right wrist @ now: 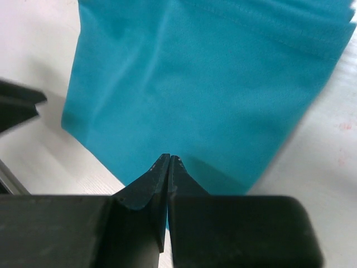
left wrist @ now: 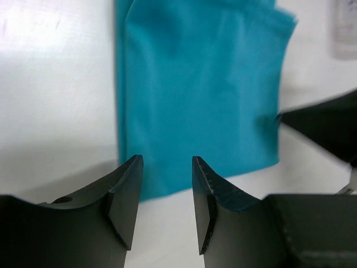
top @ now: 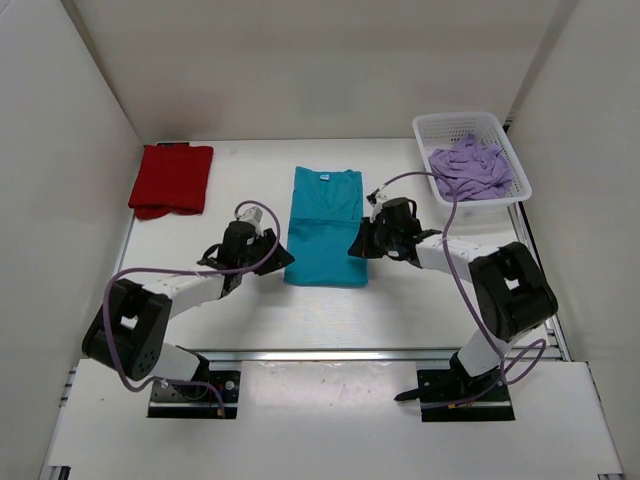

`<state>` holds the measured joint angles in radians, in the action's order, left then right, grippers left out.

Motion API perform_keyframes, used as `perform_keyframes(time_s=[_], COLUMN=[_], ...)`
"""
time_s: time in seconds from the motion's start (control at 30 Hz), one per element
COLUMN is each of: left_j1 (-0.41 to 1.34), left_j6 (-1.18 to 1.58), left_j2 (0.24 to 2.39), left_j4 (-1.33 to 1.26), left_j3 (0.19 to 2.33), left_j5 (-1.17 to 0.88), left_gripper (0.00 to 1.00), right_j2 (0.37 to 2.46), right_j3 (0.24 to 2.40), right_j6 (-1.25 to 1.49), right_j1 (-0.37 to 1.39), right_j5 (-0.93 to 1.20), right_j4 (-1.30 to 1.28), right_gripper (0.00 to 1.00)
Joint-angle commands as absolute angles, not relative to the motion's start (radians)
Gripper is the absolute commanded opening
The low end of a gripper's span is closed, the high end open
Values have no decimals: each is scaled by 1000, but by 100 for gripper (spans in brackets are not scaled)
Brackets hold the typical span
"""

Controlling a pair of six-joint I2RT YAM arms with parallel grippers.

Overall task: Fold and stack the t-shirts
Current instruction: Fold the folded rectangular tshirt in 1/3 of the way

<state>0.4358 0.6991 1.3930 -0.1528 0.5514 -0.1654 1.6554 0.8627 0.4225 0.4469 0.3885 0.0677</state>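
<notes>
Teal shirt [top: 325, 226]: narrow strip mid-counter [top: 400, 310], we judge ready for a cross fold.
Left tool [left wrist: 166, 159]: spread over its near left corner, holding nothing.
Right tool [right wrist: 168, 158]: pressed together at its right edge; whether it pinches cloth we cannot tell.
Others: red shirt [top: 171, 178] folded far left, lavender shirt [top: 470, 168] waiting in basket [top: 440, 122].

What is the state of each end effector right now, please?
Left end effector: open, holding nothing.
Right end effector: closed at the teal t-shirt edge; whether it grips the cloth cannot be told.
</notes>
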Motion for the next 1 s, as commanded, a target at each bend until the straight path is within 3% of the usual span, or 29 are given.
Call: perform_keyframes(time_s=[0.0, 0.27, 0.57, 0.73, 0.87, 0.97], left_j1=[423, 390, 333, 305, 308, 334], left_j6=[690, 706, 719, 755, 730, 661], left_j2=[1452, 1802, 1970, 1957, 1795, 1626], left_j4=[-202, -190, -196, -238, -246, -178], left_j3=[693, 983, 1140, 1122, 1028, 918], left_j5=[-213, -276, -281, -328, -307, -209], left_gripper=[51, 47, 44, 47, 56, 58], right_j2=[1579, 1589, 1600, 1595, 1552, 1474], right_j3=[781, 689, 614, 606, 635, 634], right_j6=[422, 425, 419, 422, 426, 443], right_j1=[472, 449, 416, 414, 422, 417], right_j5=[371, 396, 405, 411, 420, 439], right_j4=[142, 183, 218, 215, 196, 195], right_gripper=[0, 0, 0, 0, 1, 10])
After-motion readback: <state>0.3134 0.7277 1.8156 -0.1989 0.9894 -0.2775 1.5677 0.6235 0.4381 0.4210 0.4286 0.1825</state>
